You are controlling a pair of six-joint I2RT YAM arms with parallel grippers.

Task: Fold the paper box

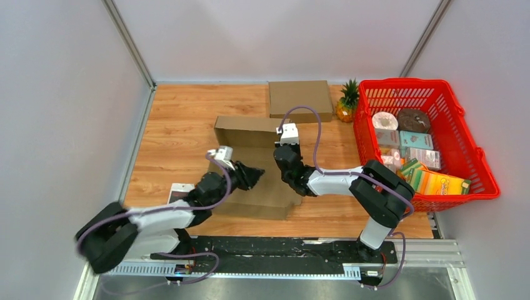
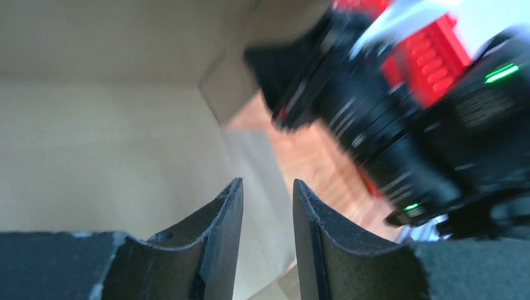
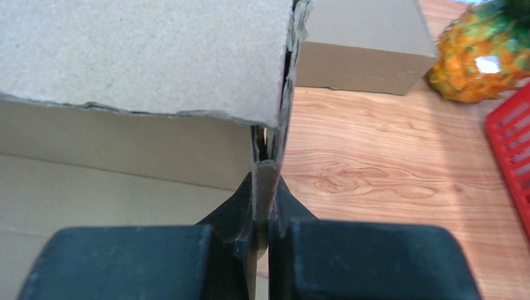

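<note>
- The brown corrugated cardboard box [image 1: 265,194] lies at the centre of the wood-grain counter [image 1: 175,125], between the two arms. Its base panel is flat and its far wall stands upright.
- The cardboard surface is matte and fibrous. The cut edges are ragged in the right wrist view.
- The right end effector [image 3: 264,187] is closed on the thin vertical edge of a box side panel. One black finger presses each face of the panel.
- The left end effector [image 2: 267,184] sits over the base panel, inside the box. Its fingers [image 2: 219,237] are black, matte and rough-edged. They stand apart with a narrow gap and nothing between them.
- A closed brown carton [image 1: 300,98] rests at the far edge of the counter, with a pineapple [image 1: 347,103] just beside it.
- A red plastic lattice basket [image 1: 400,94] at the right holds assorted packaged goods.
</note>
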